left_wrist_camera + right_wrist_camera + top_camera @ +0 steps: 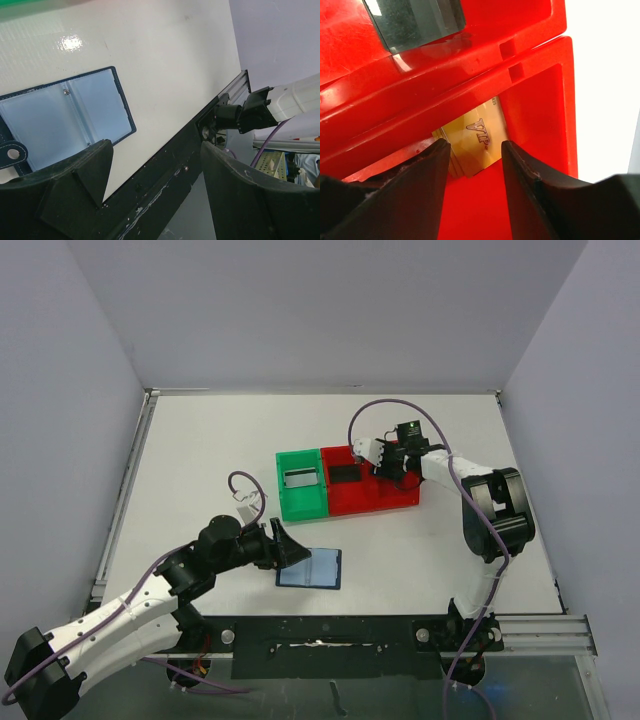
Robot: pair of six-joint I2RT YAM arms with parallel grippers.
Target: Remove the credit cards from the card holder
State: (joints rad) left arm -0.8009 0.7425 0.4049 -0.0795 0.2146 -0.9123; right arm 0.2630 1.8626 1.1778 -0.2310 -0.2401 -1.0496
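Note:
The card holder (310,568) lies open and flat on the table, dark blue with light blue pockets; in the left wrist view (65,115) no cards show in it. My left gripper (288,548) (155,170) is open and empty, just left of the holder. My right gripper (385,465) (474,150) is open and empty, low inside the red bin (395,495), just over a small stack of gold credit cards (476,137), the top one marked VIP. A dark grey card (415,20) (344,474) lies in the red bin's other compartment.
A green bin (300,502) stands against the red bin's left side and holds a greyish card (300,477). The red bin's divider wall (470,85) runs between its two compartments. The table's black front rail (165,180) lies close to the holder.

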